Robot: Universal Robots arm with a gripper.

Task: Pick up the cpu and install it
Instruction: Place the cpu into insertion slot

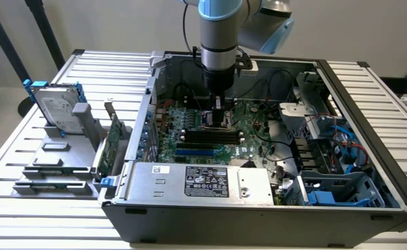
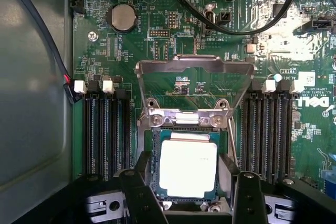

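Dull silver metal capped the cpu [image 2: 188, 166], a thin, flat square chip lying in the socket [image 2: 181, 127] of the green motherboard [image 2: 173, 40]. The hinged steel load plate [image 2: 195, 66] was tipped up behind it. The gripper [image 2: 191, 195] hung low over the chip, its blocky black fingers [image 2: 140, 182] spread wide on either side, jaws open. The exterior view showed the gripper [image 1: 217, 112] reaching straight down into the open grey computer case [image 1: 259, 219].
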